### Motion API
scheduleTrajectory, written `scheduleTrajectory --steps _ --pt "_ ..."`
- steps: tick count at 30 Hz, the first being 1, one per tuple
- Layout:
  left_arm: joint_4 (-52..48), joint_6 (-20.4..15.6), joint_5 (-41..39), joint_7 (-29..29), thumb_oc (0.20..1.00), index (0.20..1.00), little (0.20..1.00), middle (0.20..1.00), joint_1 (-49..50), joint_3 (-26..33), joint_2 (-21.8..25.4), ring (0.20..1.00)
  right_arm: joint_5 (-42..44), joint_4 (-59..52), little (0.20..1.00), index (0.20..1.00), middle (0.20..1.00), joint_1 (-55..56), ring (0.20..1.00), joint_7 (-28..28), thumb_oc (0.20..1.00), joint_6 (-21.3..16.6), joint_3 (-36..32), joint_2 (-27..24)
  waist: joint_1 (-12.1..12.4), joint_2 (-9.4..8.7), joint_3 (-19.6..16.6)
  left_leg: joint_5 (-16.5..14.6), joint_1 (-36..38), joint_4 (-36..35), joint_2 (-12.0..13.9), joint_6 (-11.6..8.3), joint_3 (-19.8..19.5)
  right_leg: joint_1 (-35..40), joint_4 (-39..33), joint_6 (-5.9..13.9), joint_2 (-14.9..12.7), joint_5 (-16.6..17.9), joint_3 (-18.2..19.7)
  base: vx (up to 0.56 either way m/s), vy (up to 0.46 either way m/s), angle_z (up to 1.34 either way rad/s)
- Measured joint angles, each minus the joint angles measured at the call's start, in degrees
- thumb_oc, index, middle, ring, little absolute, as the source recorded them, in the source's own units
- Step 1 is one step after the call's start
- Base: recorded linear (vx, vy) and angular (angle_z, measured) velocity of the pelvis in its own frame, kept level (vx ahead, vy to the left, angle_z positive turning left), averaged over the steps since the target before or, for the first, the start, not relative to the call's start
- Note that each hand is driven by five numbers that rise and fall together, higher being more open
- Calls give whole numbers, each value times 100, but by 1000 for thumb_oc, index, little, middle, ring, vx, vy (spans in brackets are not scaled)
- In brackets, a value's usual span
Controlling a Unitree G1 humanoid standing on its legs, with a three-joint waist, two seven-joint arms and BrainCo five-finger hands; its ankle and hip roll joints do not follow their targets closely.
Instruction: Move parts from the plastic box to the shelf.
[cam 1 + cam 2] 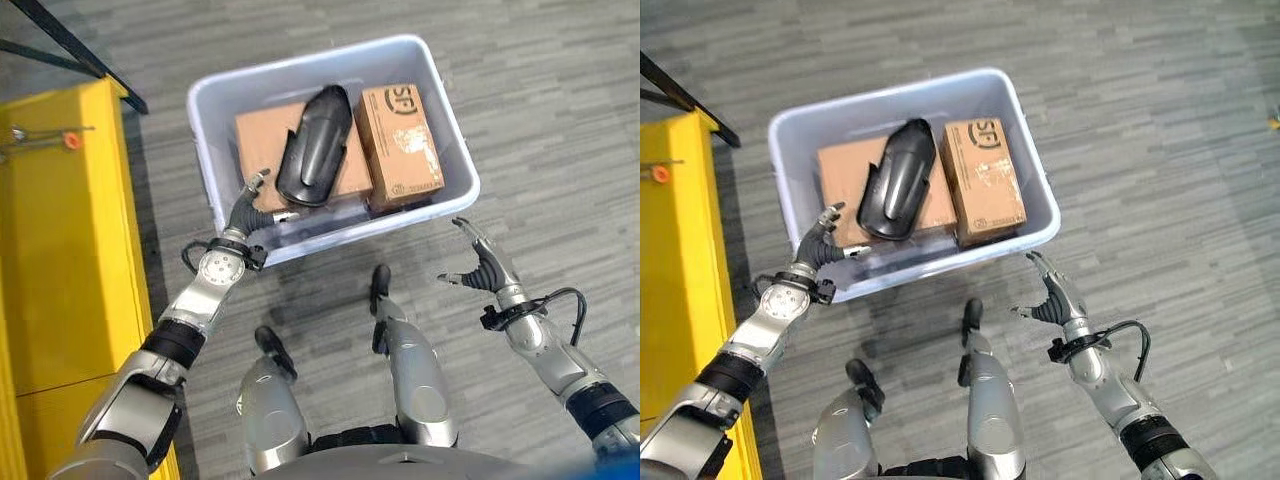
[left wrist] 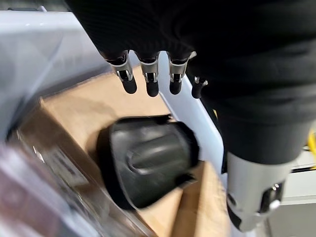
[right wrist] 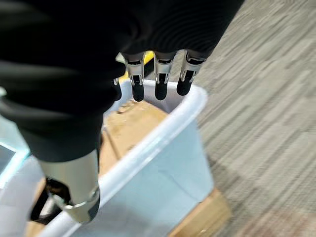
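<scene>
- The black moulded part (image 1: 314, 146) lies inside the plastic box (image 1: 440, 70), on top of a flat cardboard box (image 1: 262, 135) and just beside a second, smaller carton (image 1: 399, 143) on the robot's right. Its long axis runs from the box's near wall towards the far wall, tilted a little to the right at the far end.
- The left hand (image 1: 250, 209) is at the box's near-left rim, its fingers (image 2: 129, 85) straight and spread, holding nothing — the part's near end sits just ahead of them and slightly to their right. This hand looks much the nearer to the part.
- The right hand (image 1: 1057, 296) hovers outside the box, just off its near-right corner, with its fingers (image 3: 163, 89) relaxed and apart, also empty.
- Judged from this, the next move is a short reach by the left hand over the rim onto the part's near end; the rim and the carton edge leave little room beside it.
- The box stands on grey carpeted floor (image 1: 560, 120). A yellow shelf unit (image 1: 60, 250) stands along the robot's left, close to the left arm and clear of the box.
</scene>
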Motion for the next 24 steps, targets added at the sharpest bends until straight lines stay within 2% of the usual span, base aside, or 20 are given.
scheduleTrajectory --steps 2,4,6,7,8,9,11,13,20,24 --pt "67 4 295 283 1000 1000 1000 1000 -51 -15 -63 1000 1 0 1000 1000 1000 47 1000 -72 1000 6 -1 -9 -45 -12 9 -5 13 -16 36 -7 6 -2 22 -65 43 12 1 35 1 -5" --pt "219 27 502 607 1000 1000 1000 1000 -248 -32 -123 1000 -187 31 1000 1000 1000 -8 1000 -222 1000 14 77 -18 -68 -77 40 -56 -19 58 73 -56 -9 -32 53 -19 63 -69 30 16 3 -5" --pt "584 264 493 1080 1000 1000 1000 1000 -502 15 -328 1000 -361 27 1000 1000 1000 -145 1000 -367 1000 116 214 -56 -77 -121 46 -185 -249 353 177 -39 -23 -182 128 -14 82 -73 44 -2 -11 -6" --pt "905 292 492 1234 1000 1000 1000 1000 -568 100 -452 1000 -361 25 1000 1000 1000 -152 1000 -392 1000 121 214 -57 -89 -129 42 -240 -364 481 222 -28 -30 -280 191 -10 82 -81 54 4 -14 -5" --pt "1515 402 492 1482 1000 1000 1000 1000 -573 575 -689 1000 -360 26 1000 1000 1000 -120 1000 -420 1000 171 212 -56 -145 -147 30 -333 -616 675 295 6 -59 -499 298 -9 68 -105 59 9 -21 -5" --pt "1675 443 506 1558 1000 1000 1000 1000 -556 693 -723 1000 -361 32 1000 1000 1000 -95 1000 -423 1000 211 213 -53 -152 -148 30 -359 -672 726 318 7 -57 -557 335 -11 71 -113 60 13 -18 -4" --pt "1627 461 836 2059 1000 1000 1000 1000 -682 903 -692 1000 -359 20 1000 1000 1000 -75 1000 -595 1000 327 178 -73 -207 -167 18 -476 -1074 1021 384 29 -156 -998 750 -24 20 -293 75 8 2 2" --pt "1529 525 888 2302 1000 1000 1000 1000 -793 932 -502 1000 -360 7 1000 1000 1000 -50 1000 -612 1000 376 183 -64 -308 -167 19 -505 -1201 1106 408 41 -168 -1144 879 -17 13 -344 96 7 9 2" --pt "1689 882 951 2490 1000 1000 1000 1000 -1414 983 -30 1000 -299 -63 1000 1000 1000 -2 1000 -707 1000 495 105 -113 -485 -167 17 -553 -1346 1140 435 72 -114 -1392 985 -25 22 -398 141 15 8 -5" --pt "1693 793 941 2715 1000 1000 1000 1000 -1524 990 -16 1000 -217 -64 1000 1000 1000 15 1000 -716 1000 505 78 -218 -503 -167 17 -585 -1423 1188 436 44 -24 -1568 1112 -67 10 -414 215 21 2 -7"
